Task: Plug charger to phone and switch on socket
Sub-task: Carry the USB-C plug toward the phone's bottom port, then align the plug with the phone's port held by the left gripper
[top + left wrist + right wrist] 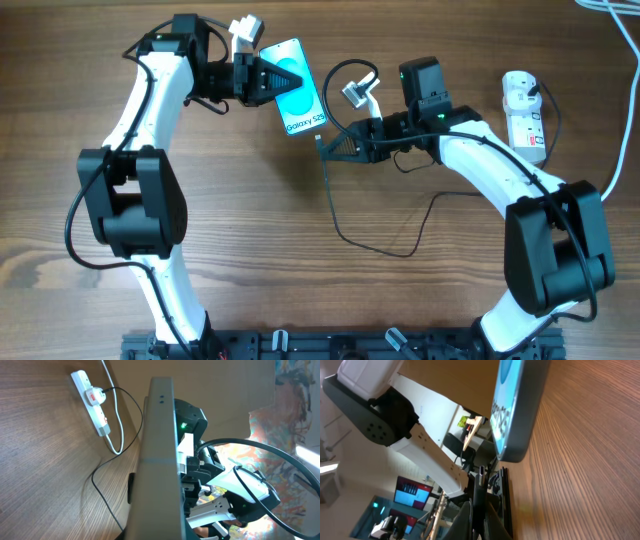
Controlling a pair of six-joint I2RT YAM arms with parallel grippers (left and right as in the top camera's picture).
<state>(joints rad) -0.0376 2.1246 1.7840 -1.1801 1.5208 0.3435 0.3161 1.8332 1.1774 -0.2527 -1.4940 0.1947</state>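
Note:
The phone (297,88), with a cyan screen and "Galaxy S25" text, is held above the table at the back centre, tilted, in my shut left gripper (266,78). In the left wrist view it is an edge-on grey slab (159,460) that hides the fingers. My right gripper (334,146) is shut on the charger connector (478,487), just below the phone's bottom edge (512,435) and slightly apart from it. The thin black charger cable (345,238) loops over the table to the white socket (524,116) at the right, which also shows with its red switch in the left wrist view (93,400).
A thick white cable (622,40) runs along the table's far right edge and also shows beside the socket (117,430). The arms' black base rail (300,346) lies along the front edge. Both arms reach inward and nearly meet at the back centre.

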